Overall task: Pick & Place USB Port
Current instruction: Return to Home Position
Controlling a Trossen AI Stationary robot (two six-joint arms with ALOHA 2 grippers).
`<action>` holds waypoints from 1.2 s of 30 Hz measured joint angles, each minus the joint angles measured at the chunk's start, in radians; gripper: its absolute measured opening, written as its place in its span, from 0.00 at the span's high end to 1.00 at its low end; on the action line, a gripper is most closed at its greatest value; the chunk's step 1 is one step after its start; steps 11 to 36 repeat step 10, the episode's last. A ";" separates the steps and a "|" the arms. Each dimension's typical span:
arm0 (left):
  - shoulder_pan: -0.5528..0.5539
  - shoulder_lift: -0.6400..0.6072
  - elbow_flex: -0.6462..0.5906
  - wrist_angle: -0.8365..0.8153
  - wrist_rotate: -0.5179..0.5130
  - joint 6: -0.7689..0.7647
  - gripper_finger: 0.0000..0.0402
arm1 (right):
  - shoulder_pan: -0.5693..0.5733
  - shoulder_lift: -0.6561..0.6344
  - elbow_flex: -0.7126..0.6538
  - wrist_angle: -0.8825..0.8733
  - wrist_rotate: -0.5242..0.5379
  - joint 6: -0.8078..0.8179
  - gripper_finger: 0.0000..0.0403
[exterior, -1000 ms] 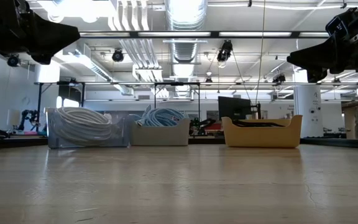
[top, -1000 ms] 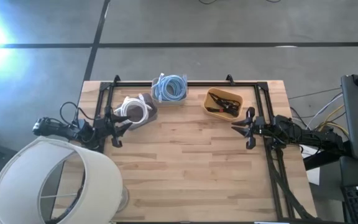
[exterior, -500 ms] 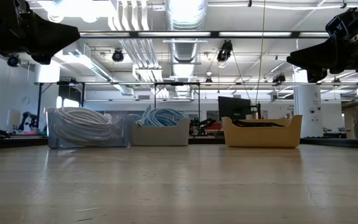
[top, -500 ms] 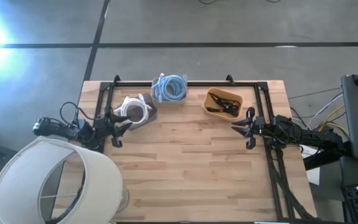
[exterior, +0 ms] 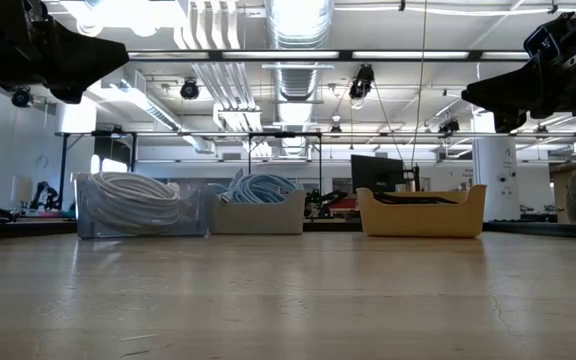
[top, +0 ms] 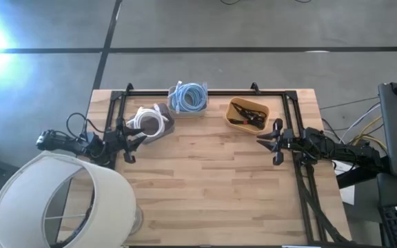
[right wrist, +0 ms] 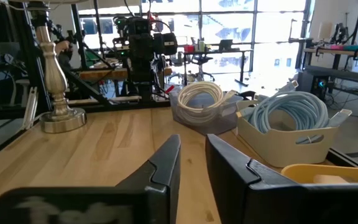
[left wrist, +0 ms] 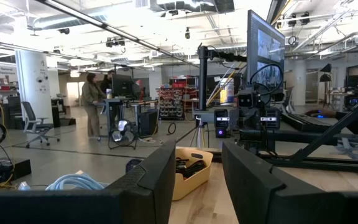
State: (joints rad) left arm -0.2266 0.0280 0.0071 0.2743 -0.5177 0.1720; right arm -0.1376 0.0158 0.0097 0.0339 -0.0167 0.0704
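Observation:
Three bins stand in a row along the table's far side. A clear bin (top: 150, 122) holds a white coiled cable, a pale bin (top: 188, 98) holds a blue coiled cable, and a yellow bin (top: 247, 114) holds small dark parts. Which of these is the USB port I cannot tell. My left gripper (top: 133, 138) hovers open at the table's left edge, beside the clear bin, its fingers (left wrist: 160, 168) pointing right. My right gripper (top: 266, 141) hovers open at the right edge, just nearer than the yellow bin, its fingers (right wrist: 166, 162) pointing left. Both are above the tabletop and hold nothing.
A large white lampshade (top: 60, 200) covers the table's near left corner, and its lamp base (right wrist: 58, 115) stands on the wood. A black frame (top: 205, 90) runs along the far edge and both sides. The wooden tabletop (top: 205, 186) lies between the arms.

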 joint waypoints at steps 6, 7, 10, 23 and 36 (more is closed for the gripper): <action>0.000 0.000 0.000 0.000 0.000 0.000 0.66 | 0.000 0.000 0.000 0.000 0.000 0.000 0.83; 0.000 0.000 0.000 0.000 0.000 0.000 0.66 | 0.000 0.000 0.000 0.000 0.000 0.000 0.82; 0.000 0.000 0.000 0.000 0.000 0.000 0.66 | 0.000 0.000 0.000 0.000 0.000 0.000 0.81; 0.000 0.000 0.000 0.000 0.000 0.000 0.66 | 0.000 0.000 0.000 0.000 0.000 0.000 0.81; 0.000 0.000 0.000 0.000 0.000 0.000 0.66 | 0.000 0.000 0.000 0.000 0.000 0.000 0.81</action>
